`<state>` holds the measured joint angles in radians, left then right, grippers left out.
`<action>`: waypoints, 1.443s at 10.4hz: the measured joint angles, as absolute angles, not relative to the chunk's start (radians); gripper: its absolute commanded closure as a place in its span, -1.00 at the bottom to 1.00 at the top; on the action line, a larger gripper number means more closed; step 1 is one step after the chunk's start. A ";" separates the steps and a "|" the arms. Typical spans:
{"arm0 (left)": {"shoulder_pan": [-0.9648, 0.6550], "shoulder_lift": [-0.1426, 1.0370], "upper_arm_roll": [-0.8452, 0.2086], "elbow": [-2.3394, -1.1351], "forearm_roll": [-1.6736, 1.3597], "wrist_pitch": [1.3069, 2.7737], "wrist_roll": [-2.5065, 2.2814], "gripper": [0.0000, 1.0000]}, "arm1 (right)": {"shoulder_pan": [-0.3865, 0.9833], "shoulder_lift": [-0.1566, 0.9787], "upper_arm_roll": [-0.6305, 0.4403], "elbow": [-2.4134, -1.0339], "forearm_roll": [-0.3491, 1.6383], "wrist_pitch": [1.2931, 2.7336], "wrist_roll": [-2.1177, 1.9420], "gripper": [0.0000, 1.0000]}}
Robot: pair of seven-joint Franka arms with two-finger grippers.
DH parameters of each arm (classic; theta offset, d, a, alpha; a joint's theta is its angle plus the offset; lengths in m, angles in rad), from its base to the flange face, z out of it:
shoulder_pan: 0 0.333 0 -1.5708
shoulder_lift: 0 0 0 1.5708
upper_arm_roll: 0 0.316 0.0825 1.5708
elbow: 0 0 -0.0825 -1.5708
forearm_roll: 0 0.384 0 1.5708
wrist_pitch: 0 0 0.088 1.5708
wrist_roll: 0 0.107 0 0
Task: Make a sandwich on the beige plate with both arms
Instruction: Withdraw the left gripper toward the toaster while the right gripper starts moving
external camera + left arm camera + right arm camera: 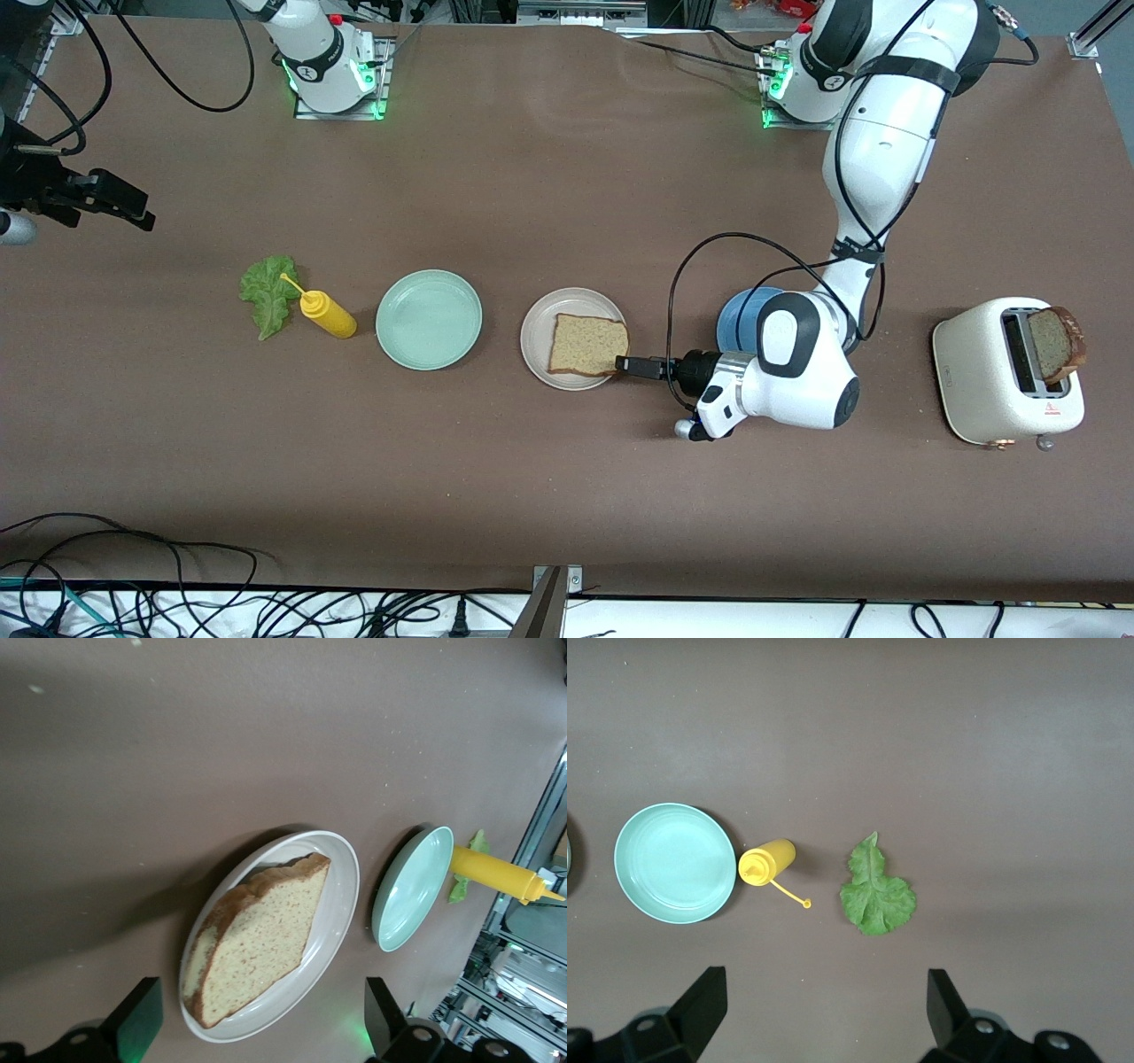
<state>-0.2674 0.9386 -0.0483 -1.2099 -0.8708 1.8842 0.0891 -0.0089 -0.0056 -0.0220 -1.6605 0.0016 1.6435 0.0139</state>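
Brown table (567,496) | beige plate (536,341) mid-table holds one bread slice (587,345) | left gripper (640,366) at plate's rim, jaws apart, empty | right gripper (111,204) waits open by right arm's edge | lettuce leaf (269,292) beside yellow squeeze bottle (326,314) | second slice (1054,342) in toaster (979,372) | step: first slice placed; next likely lettuce, needing a light pinch.

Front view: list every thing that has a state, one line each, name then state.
Beige plate: holds one bread slice.
Bread slice: flat on the beige plate.
Second slice: standing up out of the toaster.
Lettuce: flat on the table.
Yellow bottle: standing upright, cap off.
Mint plate: empty.
Left gripper: open at the beige plate's rim.
Right gripper: open, waiting.
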 measured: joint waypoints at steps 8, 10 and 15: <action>-0.211 0.837 -0.039 -1.203 -0.507 1.815 -0.044 -1.00 | -0.009 0.066 -0.018 -1.662 -0.023 1.643 0.014 -1.00; -0.190 0.806 -0.038 -1.202 -0.381 1.765 -0.053 -1.00 | -0.009 0.066 -0.018 -1.664 -0.031 1.639 0.014 -1.00; -0.113 0.699 -0.035 -1.200 -0.143 1.589 -0.050 -1.00 | -0.009 0.066 -0.018 -1.667 -0.039 1.637 0.014 -1.00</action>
<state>-0.1133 0.6991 -0.0352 -1.1995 -0.1426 1.5886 -0.0498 -0.0089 0.0658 -0.0182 -1.6671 -0.0386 1.6373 0.0139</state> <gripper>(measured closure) 0.000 0.000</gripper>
